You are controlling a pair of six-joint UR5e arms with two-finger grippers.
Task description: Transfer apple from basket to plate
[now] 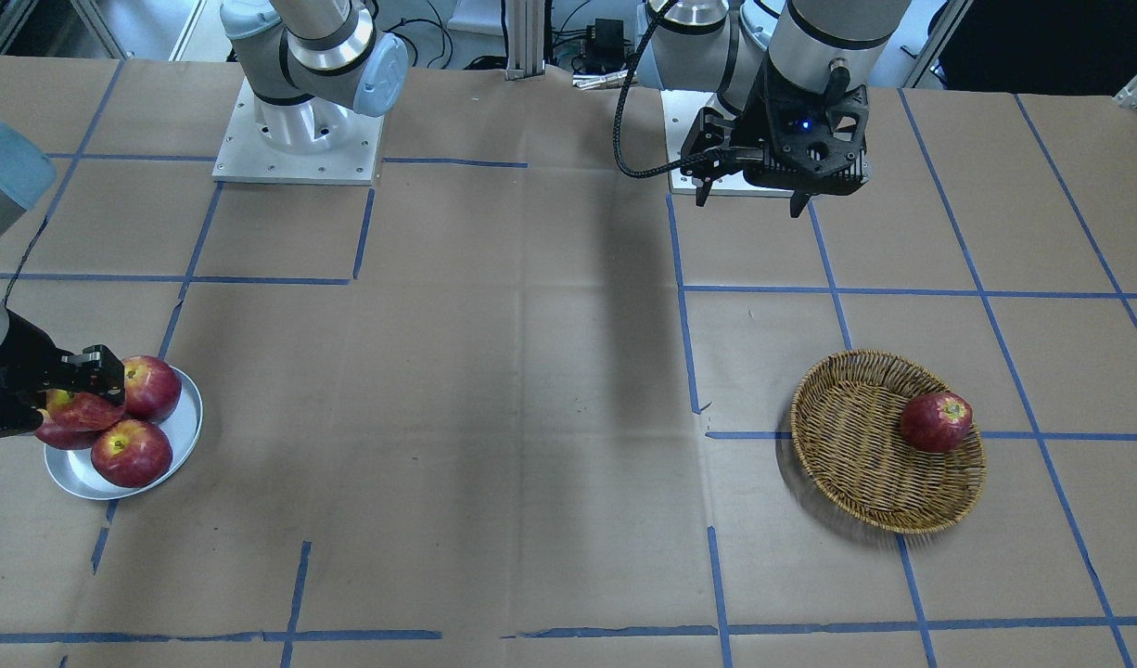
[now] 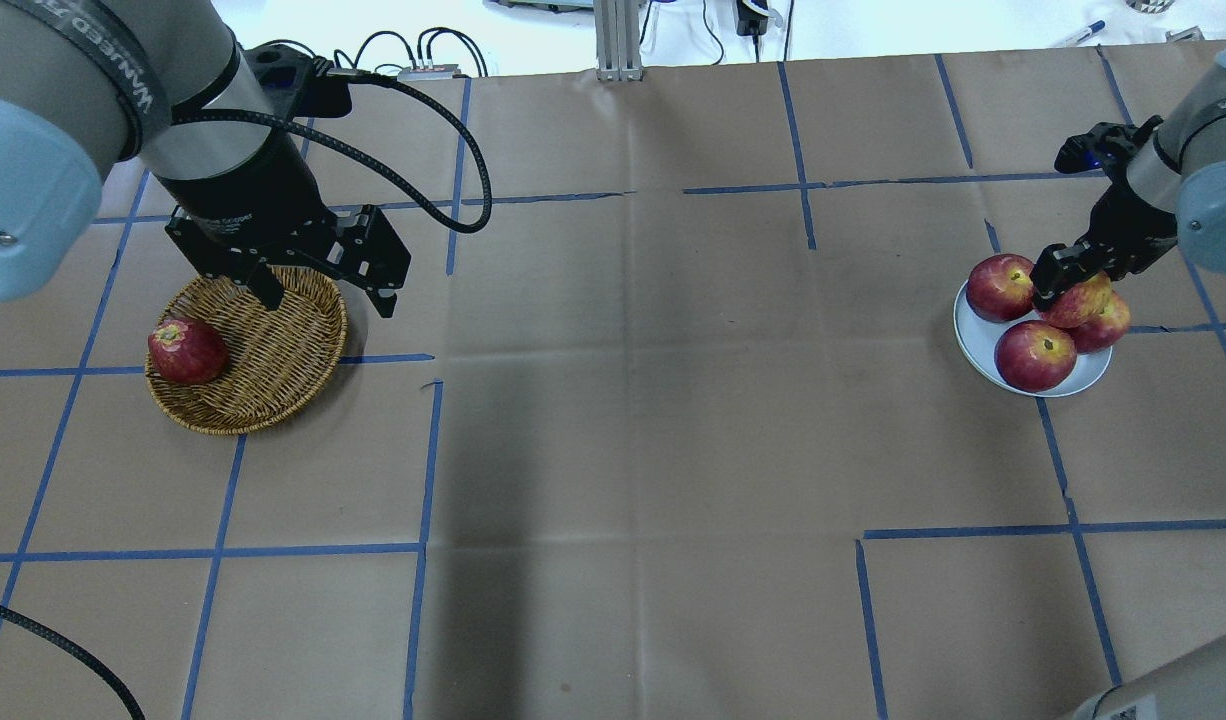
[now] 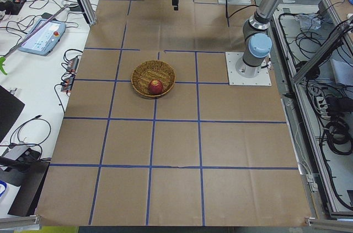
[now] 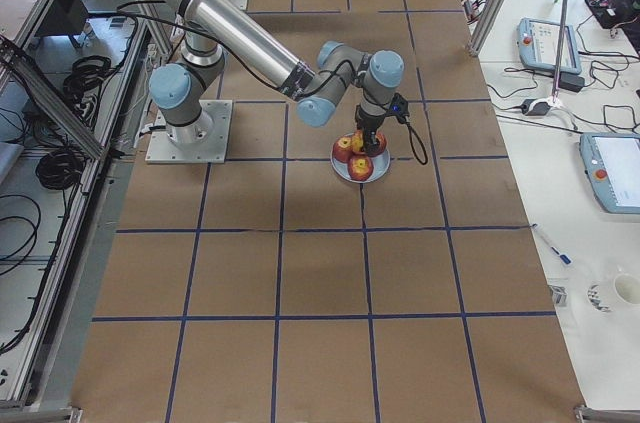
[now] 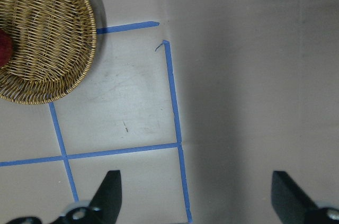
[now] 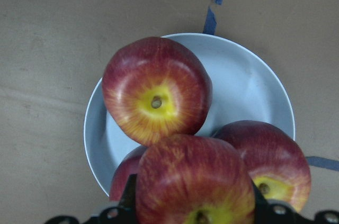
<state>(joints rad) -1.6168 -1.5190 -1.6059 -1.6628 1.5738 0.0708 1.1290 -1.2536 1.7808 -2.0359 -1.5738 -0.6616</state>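
My right gripper [image 2: 1068, 272] is opening on the apple [image 2: 1081, 303], a pinkish-red streaked one, and is letting it go just over the pale blue plate [image 2: 973, 335]. In the right wrist view the apple [image 6: 193, 181] fills the bottom, between the fingers, above three other apples on the plate [image 6: 249, 86]. The wicker basket [image 2: 273, 350] holds one dark red apple [image 2: 186, 350] at its left side. My left gripper [image 2: 325, 298] is open and empty, hanging high up beside the basket; in its wrist view the basket [image 5: 47, 49] is at the top left.
The three apples on the plate [image 1: 184, 436] leave a good part of it bare: one at the back [image 1: 151, 387], one at the front [image 1: 131, 452], one partly hidden under my gripper [image 1: 63, 434]. Brown paper with blue tape lines covers the table.
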